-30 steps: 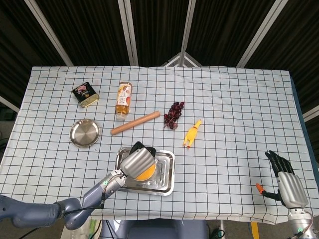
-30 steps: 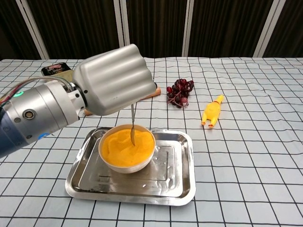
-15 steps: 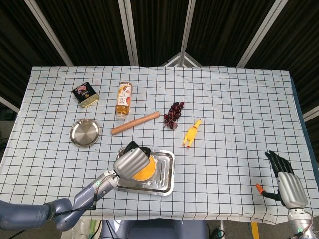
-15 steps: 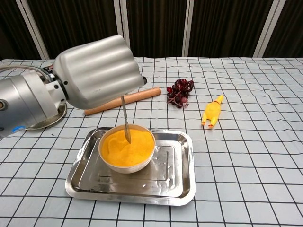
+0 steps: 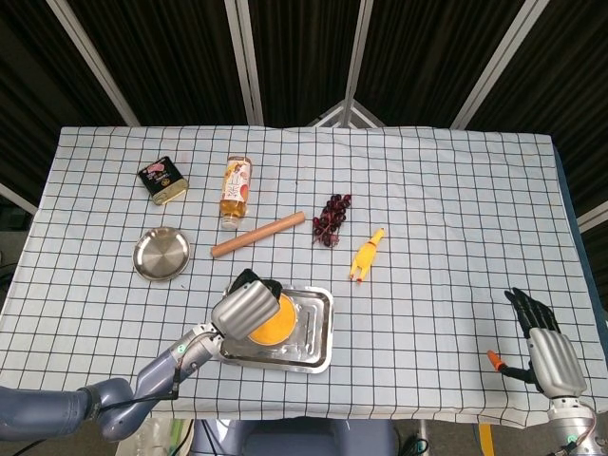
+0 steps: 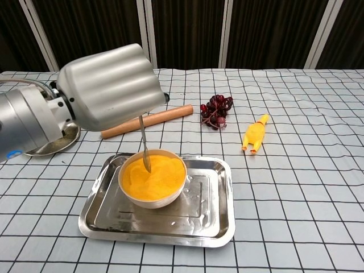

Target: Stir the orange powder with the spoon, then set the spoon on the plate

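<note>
Orange powder fills a bowl on the tray near the table's front edge as the left hand grips a thin, stiff, likely slippery spoon by its handle top, tip buried.

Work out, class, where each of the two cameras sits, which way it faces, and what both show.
Head view: high above the table's near edge, looking steeply down; shows the left robot hand over the white bowl of orange powder and the idle right robot hand.
Chest view: low, facing across the table; only the left robot hand with the metal spoon.
Shared: the bowl, rectangular steel tray, yellow rubber chicken.
</note>
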You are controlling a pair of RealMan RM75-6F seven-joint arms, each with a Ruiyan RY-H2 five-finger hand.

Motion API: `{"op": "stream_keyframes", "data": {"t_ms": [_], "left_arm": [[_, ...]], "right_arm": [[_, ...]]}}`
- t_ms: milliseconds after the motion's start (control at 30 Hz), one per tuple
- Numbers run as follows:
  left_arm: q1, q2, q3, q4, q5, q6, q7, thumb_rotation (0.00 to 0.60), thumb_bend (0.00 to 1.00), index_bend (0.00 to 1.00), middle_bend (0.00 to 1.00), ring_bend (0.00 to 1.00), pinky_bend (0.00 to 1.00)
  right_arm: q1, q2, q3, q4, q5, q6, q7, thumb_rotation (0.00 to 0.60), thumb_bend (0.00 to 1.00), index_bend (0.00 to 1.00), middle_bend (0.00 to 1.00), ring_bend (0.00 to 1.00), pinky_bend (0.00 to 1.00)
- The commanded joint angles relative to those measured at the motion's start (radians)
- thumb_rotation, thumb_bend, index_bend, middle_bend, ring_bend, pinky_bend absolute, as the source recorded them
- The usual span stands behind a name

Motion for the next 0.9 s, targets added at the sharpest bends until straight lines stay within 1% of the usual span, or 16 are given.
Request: {"op": "stream_keyframes", "data": {"t_ms": [33, 67, 167, 267, 333, 400, 467, 533, 600, 633, 700, 733, 833, 900], "left_arm": [[0.014, -0.006, -0.008, -0.007, -0.025, 0.013, -0.027, 0.6, 0.59, 0.82, 1.0, 1.0, 1.0], [0.016, -0.006, -0.005, -0.006, -0.029, 0.01, -0.019, 0.6, 0.59, 0.82, 1.0, 1.0, 1.0], [0.004, 0.015, 0.015, -0.001, 0.004, -0.014, 0.014, 0.6, 0.59, 0.82, 1.0, 1.0, 1.0], [0.016, 0.003, -0.007, -0.01, -0.012, 0.012, -0.023, 0.6, 0.59, 0.82, 1.0, 1.0, 1.0], [0.017, -0.006, -0.022, -0.01, -0.023, 0.02, -0.025, 0.6, 0.59, 0.82, 1.0, 1.0, 1.0], [0.014, 0.0, -0.013, -0.007, -0.022, 0.005, -0.007, 0.6, 0.59, 0.82, 1.0, 1.0, 1.0], [0.008, 0.016, 0.007, -0.005, -0.004, -0.017, 0.016, 0.6, 0.59, 0.82, 1.0, 1.0, 1.0], [0.013, 0.014, 0.005, -0.009, -0.002, -0.007, -0.008, 0.6, 0.59, 0.82, 1.0, 1.0, 1.0], [0.03, -0.002, -0.007, -0.011, -0.028, 0.013, -0.034, 0.6, 0.59, 0.82, 1.0, 1.0, 1.0], [0.029, -0.001, -0.004, -0.009, -0.031, 0.007, -0.022, 0.6, 0.59, 0.82, 1.0, 1.0, 1.0], [0.012, 0.022, 0.011, -0.006, 0.0, -0.019, 0.017, 0.6, 0.59, 0.82, 1.0, 1.0, 1.0], [0.01, 0.029, 0.012, -0.01, 0.009, -0.021, 0.012, 0.6, 0.59, 0.82, 1.0, 1.0, 1.0], [0.024, 0.023, -0.004, -0.022, -0.014, 0.001, -0.023, 0.6, 0.59, 0.82, 1.0, 1.0, 1.0], [0.024, 0.023, -0.017, -0.018, -0.017, 0.008, -0.021, 0.6, 0.59, 0.82, 1.0, 1.0, 1.0]], "right_arm": [[0.0, 0.0, 0.0, 0.0, 0.0, 0.001, 0.0, 0.6, 0.32, 0.0, 0.0, 0.0, 0.0], [-0.001, 0.0, 0.0, 0.0, 0.0, 0.001, 0.0, 0.6, 0.32, 0.0, 0.0, 0.0, 0.0], [-0.001, 0.0, 0.0, -0.001, -0.001, 0.001, -0.002, 0.6, 0.32, 0.0, 0.0, 0.0, 0.0], [-0.001, 0.0, 0.0, -0.001, 0.0, 0.002, -0.002, 0.6, 0.32, 0.0, 0.0, 0.0, 0.0], [-0.001, -0.001, 0.0, -0.001, 0.0, 0.002, -0.003, 0.6, 0.32, 0.0, 0.0, 0.0, 0.0], [-0.001, 0.0, -0.001, -0.002, -0.001, 0.002, -0.004, 0.6, 0.32, 0.0, 0.0, 0.0, 0.0], [-0.001, -0.001, -0.001, -0.002, 0.001, 0.001, -0.003, 0.6, 0.32, 0.0, 0.0, 0.0, 0.0], [-0.001, 0.0, 0.0, -0.001, 0.002, 0.0, -0.003, 0.6, 0.32, 0.0, 0.0, 0.0, 0.0], [-0.001, 0.0, 0.001, -0.001, 0.003, 0.001, -0.002, 0.6, 0.32, 0.0, 0.0, 0.0, 0.0], [-0.001, 0.0, 0.0, -0.001, 0.004, 0.0, -0.001, 0.6, 0.32, 0.0, 0.0, 0.0, 0.0], [-0.001, 0.001, -0.001, -0.002, 0.003, -0.001, -0.001, 0.6, 0.32, 0.0, 0.0, 0.0, 0.0], [-0.001, 0.001, 0.0, -0.002, 0.003, -0.001, -0.002, 0.6, 0.32, 0.0, 0.0, 0.0, 0.0], [0.0, 0.0, 0.0, -0.001, 0.006, -0.004, -0.003, 0.6, 0.32, 0.0, 0.0, 0.0, 0.0], [0.0, 0.001, 0.0, -0.002, 0.006, -0.003, -0.004, 0.6, 0.32, 0.0, 0.0, 0.0, 0.0]]}}
